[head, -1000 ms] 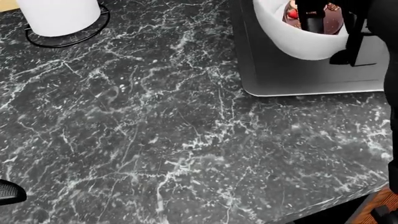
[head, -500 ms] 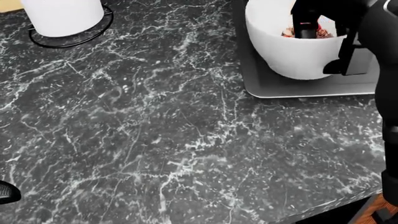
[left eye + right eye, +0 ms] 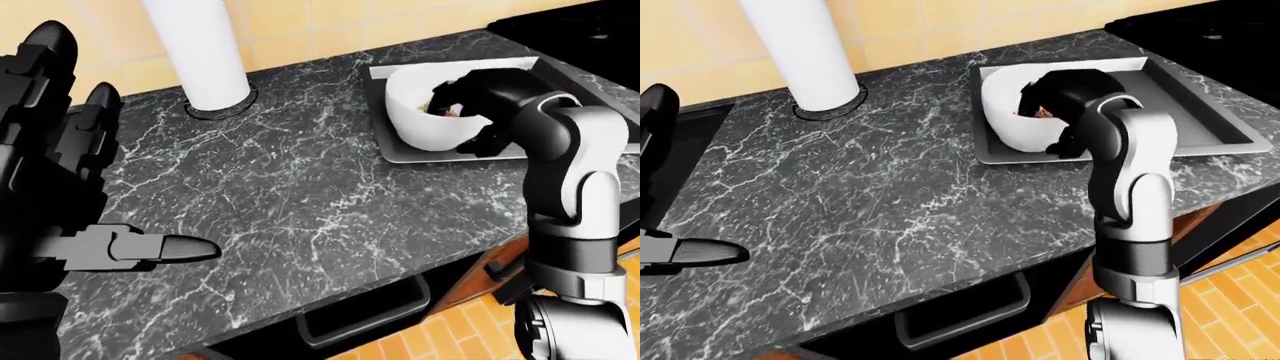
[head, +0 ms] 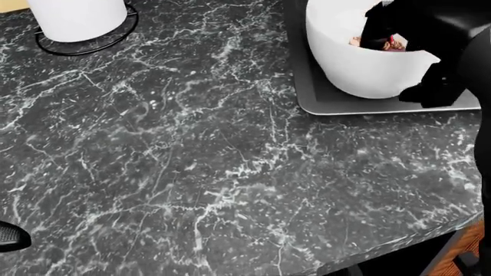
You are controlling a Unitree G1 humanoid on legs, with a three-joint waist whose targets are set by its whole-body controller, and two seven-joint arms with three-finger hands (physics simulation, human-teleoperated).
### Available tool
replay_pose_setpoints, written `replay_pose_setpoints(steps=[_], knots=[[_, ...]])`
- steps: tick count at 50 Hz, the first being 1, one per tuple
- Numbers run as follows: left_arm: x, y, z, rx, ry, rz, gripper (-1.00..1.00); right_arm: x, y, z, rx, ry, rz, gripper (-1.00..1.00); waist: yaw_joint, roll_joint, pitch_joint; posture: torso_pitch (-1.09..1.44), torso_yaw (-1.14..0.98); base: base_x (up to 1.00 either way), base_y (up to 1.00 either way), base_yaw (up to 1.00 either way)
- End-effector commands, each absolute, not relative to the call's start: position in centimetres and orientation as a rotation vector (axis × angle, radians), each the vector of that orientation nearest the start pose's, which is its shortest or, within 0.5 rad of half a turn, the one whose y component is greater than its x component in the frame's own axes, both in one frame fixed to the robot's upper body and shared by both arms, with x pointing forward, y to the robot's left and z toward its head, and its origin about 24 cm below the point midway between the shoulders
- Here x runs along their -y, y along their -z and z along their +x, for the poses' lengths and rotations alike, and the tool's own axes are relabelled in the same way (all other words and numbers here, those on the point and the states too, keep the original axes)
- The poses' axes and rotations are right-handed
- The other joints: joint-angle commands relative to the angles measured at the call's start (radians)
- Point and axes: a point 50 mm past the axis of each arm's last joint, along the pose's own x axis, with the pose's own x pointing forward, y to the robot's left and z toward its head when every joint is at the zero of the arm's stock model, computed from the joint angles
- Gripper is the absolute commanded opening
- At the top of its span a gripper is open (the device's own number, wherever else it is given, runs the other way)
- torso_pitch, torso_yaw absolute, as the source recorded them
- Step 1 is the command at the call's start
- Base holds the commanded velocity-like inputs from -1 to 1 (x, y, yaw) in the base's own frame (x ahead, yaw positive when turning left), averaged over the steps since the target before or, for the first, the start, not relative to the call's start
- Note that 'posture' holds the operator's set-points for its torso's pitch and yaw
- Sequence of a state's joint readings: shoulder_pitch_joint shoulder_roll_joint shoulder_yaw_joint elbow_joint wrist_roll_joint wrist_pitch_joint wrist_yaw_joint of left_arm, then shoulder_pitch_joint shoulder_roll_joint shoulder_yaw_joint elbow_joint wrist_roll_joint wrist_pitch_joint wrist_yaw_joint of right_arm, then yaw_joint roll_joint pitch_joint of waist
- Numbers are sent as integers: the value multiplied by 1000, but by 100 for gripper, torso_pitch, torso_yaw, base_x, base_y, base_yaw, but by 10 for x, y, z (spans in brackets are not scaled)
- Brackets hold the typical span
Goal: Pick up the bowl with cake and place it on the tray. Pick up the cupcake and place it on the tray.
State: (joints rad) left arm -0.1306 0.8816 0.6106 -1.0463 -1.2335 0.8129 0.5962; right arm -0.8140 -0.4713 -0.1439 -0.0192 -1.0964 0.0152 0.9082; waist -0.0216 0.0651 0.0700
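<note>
Since a second ago the bowl (image 4: pixel 368 60) has come down from a tilted, lifted pose and now sits upright on the tray (image 4: pixel 322 100), at its left end in the head view.

Nearest the camera, the left hand (image 3: pixel 60 187) stands raised at the left of the left-eye view, its fingers (image 3: pixel 150 249) spread wide and holding nothing. The dark marble counter (image 4: pixel 191 161) stretches between it and the tray.

Farther off, the right hand (image 3: pixel 470 94) grips the bowl's rim, with fingers reaching inside over the cake (image 4: pixel 387 43) and a thumb against the outer wall. A white roll in a wire holder (image 3: pixel 205 56) stands at the counter's far left. No cupcake shows in any view.
</note>
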Motion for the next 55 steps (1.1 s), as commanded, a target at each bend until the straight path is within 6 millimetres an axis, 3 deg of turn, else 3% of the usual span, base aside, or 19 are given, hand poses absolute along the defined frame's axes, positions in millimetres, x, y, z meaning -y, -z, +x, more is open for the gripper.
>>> replay_pose_setpoints(steps=[1, 11, 24, 36, 39, 40, 45, 52, 55], knots=[[-207, -284, 164, 429, -54, 167, 100, 199, -295, 323, 116, -65, -1551, 27, 1, -3, -24, 0, 0, 0, 0, 0], [-207, -284, 164, 428, -52, 167, 100, 199, -297, 315, 123, -64, -1541, 72, -1, -3, -28, 0, 0, 0, 0, 0], [-204, -284, 165, 429, -48, 168, 100, 208, -320, 291, 186, -21, -1433, 69, 0, -6, -29, 0, 0, 0, 0, 0], [-201, -288, 165, 434, -38, 169, 100, 206, -341, 265, 351, 38, -1202, 75, 1, -10, -25, 0, 0, 0, 0, 0], [-200, -288, 166, 434, -36, 169, 100, 203, -337, 263, 376, 37, -1147, 87, 1, -10, -25, 0, 0, 0, 0, 0], [-199, -288, 166, 434, -34, 169, 100, 202, -335, 263, 382, 34, -1120, 100, 1, -10, -24, 0, 0, 0, 0, 0], [-199, -289, 166, 436, -33, 168, 100, 197, -327, 259, 407, 2, -1004, 100, 2, -10, -25, 0, 0, 0, 0, 0], [-198, -291, 165, 438, -32, 169, 100, 196, -325, 259, 419, 6, -973, 100, 4, -9, -23, 0, 0, 0, 0, 0], [-199, -291, 165, 437, -33, 170, 100, 196, -321, 260, 417, 4, -970, 100, 7, -13, -44, 0, 0, -31, 1, 0]])
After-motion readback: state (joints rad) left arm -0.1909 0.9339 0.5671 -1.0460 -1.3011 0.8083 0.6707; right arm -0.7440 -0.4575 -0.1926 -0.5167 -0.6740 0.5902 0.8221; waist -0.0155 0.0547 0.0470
